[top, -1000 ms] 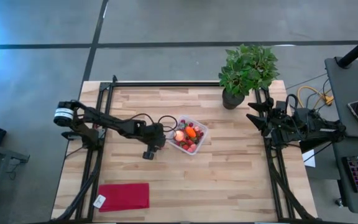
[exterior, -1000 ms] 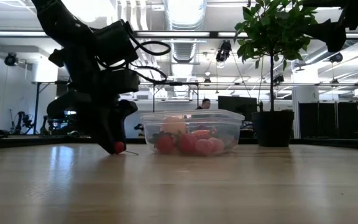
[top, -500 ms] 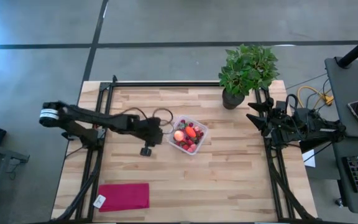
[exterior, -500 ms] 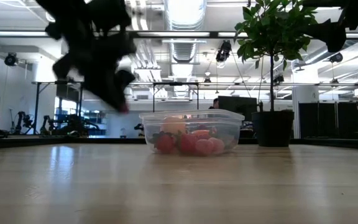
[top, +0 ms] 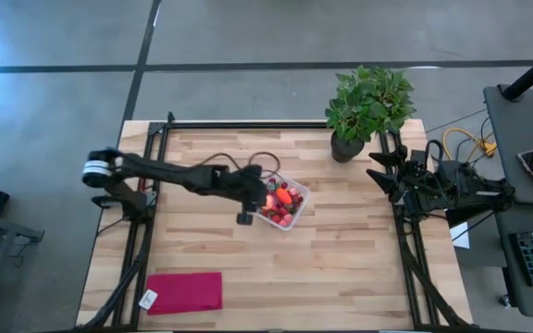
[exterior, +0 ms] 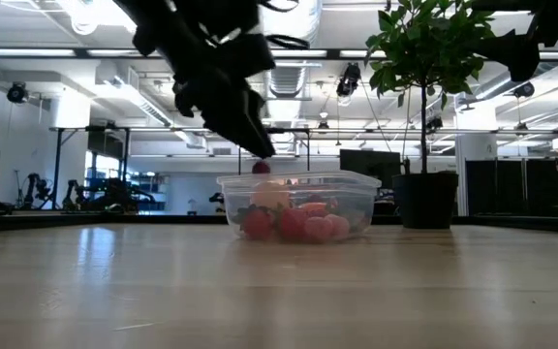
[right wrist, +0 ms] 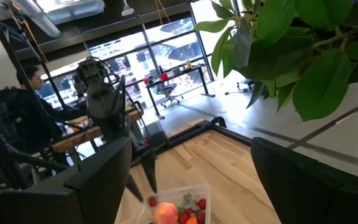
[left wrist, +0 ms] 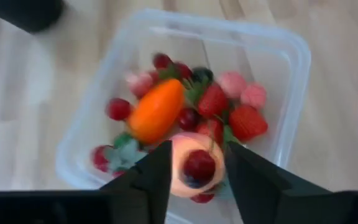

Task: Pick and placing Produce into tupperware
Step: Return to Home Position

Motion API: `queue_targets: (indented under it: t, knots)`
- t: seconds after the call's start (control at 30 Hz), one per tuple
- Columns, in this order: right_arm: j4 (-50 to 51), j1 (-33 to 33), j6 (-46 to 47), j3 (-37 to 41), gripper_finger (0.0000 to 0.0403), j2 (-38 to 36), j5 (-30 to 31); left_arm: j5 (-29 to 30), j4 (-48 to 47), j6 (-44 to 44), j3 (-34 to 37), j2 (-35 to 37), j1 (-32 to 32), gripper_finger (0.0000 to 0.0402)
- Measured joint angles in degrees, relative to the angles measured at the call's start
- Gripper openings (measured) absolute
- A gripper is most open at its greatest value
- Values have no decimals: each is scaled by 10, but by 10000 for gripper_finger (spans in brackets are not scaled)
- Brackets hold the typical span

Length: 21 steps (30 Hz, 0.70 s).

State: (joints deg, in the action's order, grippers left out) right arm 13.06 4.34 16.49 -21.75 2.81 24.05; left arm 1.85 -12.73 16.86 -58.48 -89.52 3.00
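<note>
The clear square tupperware (top: 283,200) (exterior: 298,206) sits on its base mid-table. It holds the orange carrot-shaped piece (left wrist: 156,112), a pale orange round fruit (left wrist: 180,149) and several red berry-like pieces (left wrist: 247,121). My left gripper (top: 265,190) (left wrist: 197,168) hovers over the tupperware's left part, opening, with one small dark-red berry (exterior: 261,167) just let go above the rim. My right gripper (top: 378,171) (right wrist: 191,186) waits, open, at the table's right edge beside the plant. My left gripper has released a single dark-red berry (left wrist: 199,165) from between its two fingertips (left wrist: 160,168). The fingers slant down from the table's left side. The berry is loose in the air over the round fruit inside the tupperware.
A leafy potted plant (top: 368,106) stands at the far right corner. A flat magenta cloth (top: 185,291) lies near the left front corner. Metal frame rails run along both side edges. A person (right wrist: 27,106) sits beyond the table in the room.
My left gripper rose from the table just left of the tupperware, carrying the berry in its fingertips. It then swung toward the table's right. It now stands over the tupperware's left part, with the berry lifted from the tabletop to just above the rim.
</note>
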Motion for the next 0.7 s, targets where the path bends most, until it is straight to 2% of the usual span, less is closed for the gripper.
queue_targets:
  t: [0.07, 0.13, 0.23, 0.33, 0.4, 0.47, 0.6, 0.63, 0.7]
  knots:
    - [0, 0, 0, 0, 322, 0, 0, 5, -29, 0, -26, -26, -5, 149]
    - [0, 0, 0, 0, 322, 0, 0, 37, -45, -1, -50, -38, -9, 170]
    - [0, 0, 0, 0, 322, 0, 0, 132, -56, 0, -83, -30, -12, 199]
    - [0, 0, 0, 0, 322, 0, 0, 239, -109, 16, -118, 5, -14, 214]
    - [0, 0, 0, 0, 322, 0, 0, 265, -137, 10, -129, 41, -13, 216]
    - [0, 0, 0, 0, 322, 0, 0, 238, -158, -22, -125, 87, -6, 216]
    - [0, 0, 0, 0, 322, 0, 0, 63, -194, -116, -97, 182, 23, 217]
    - [0, 0, 0, 0, 322, 0, 0, 38, -200, -135, -87, 205, 27, 217]
    - [0, 0, 0, 0, 322, 0, 0, 40, -220, -171, -71, 254, 30, 217]
